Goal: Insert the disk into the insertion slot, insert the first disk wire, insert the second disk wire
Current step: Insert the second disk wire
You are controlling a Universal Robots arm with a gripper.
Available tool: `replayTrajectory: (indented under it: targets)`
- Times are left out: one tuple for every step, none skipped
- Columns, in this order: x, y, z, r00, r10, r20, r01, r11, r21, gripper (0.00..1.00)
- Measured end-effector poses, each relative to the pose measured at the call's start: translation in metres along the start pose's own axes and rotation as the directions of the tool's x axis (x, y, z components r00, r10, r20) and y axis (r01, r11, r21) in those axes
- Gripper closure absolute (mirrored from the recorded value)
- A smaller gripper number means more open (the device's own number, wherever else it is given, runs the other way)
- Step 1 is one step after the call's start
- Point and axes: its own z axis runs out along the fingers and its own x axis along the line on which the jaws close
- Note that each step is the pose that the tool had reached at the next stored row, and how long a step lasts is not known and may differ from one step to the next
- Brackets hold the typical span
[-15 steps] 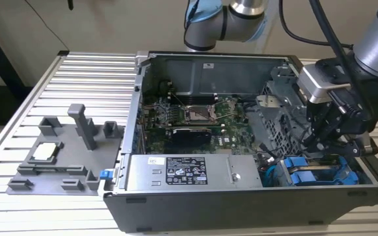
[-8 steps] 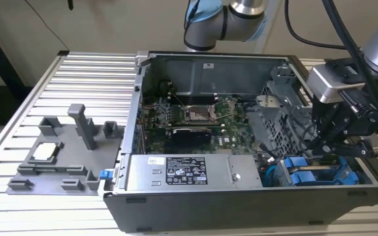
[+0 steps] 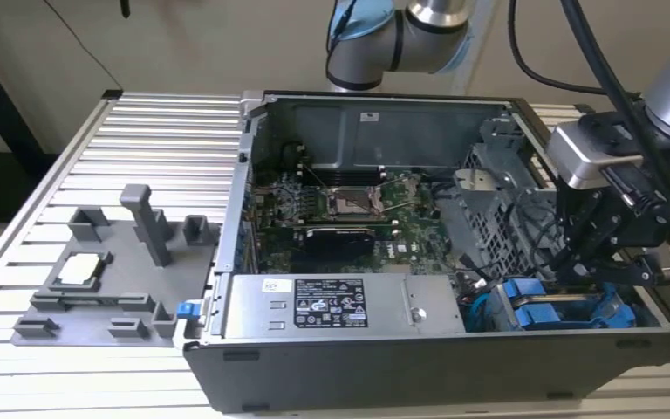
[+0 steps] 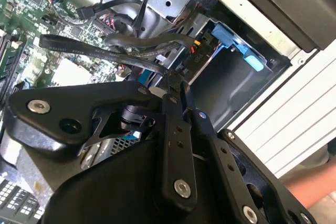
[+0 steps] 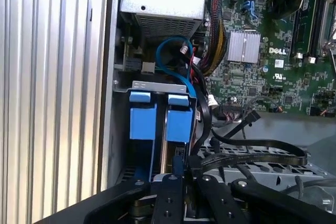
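1. Slatted aluminium table (image 3: 137,122): the whole job is being carried on it.
2. Open computer case (image 3: 428,367): it is being entered from above by the arm.
3. Grey power-supply box (image 3: 335,305): it is lying off to one side of the gripper, near but apart.
4. Gripper (image 5: 179,165): it is being held low inside the case, just short of the drive cage. It is nearly closed, and something is most likely being gripped.
5. Insertion slot (image 5: 152,85), a bay of the grey sheet-metal cage: it is being occupied directly ahead of the gripper.
6. Disk (image 5: 178,124), in its blue carrier: it is being shown fully seated, in line with the gripper's tip. It is being judged dense, rigid and sensitive to shock. It would best be taken by the blue end handle, never by a bare drive face.
7. Second blue carrier (image 5: 142,121): it is sitting beside the disk, farther from the gripper's line.
8. Black flat cable (image 4: 94,50): it is being draped close to the gripper's tip. It is being judged light and limp, best taken at its stiff connector.
9. Blue cable (image 5: 170,43): it is looping beyond the cage.
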Motion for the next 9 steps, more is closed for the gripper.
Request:
replayTrajectory:
  targets:
    - [0.0, -0.0003, 0.0004, 1.0, 0.007, -0.0006, -0.007, 1.0, 0.0003, 0.84]
    - [0.0, -0.0004, 0.0003, 1.0, 0.009, -0.0008, -0.009, 1.0, 0.0004, 0.84]
    - [0.0, -0.0004, 0.0003, 0.9999, 0.01, -0.0009, -0.01, 0.9999, 0.0004, 0.84]
    - [0.0001, -0.0004, 0.0004, 0.9999, 0.01, -0.0009, -0.01, 0.9999, 0.0004, 0.84]
    - [0.0001, -0.0004, 0.0008, 0.9999, 0.012, -0.0007, -0.012, 0.9999, 0.0006, 0.84]
    - [0.0001, -0.0004, 0.0014, 0.9999, 0.016, -0.0008, -0.016, 0.9999, 0.0008, 0.84]
    - [0.0001, -0.0004, 0.0018, 0.9998, 0.022, -0.001, -0.022, 0.9998, 0.001, 0.84]
    - [0.0001, -0.0004, 0.0021, 0.9996, 0.027, -0.0013, -0.027, 0.9996, 0.0012, 0.84]
    - [0.0001, -0.0004, 0.0024, 0.9995, 0.031, -0.0014, -0.031, 0.9995, 0.0014, 0.84]
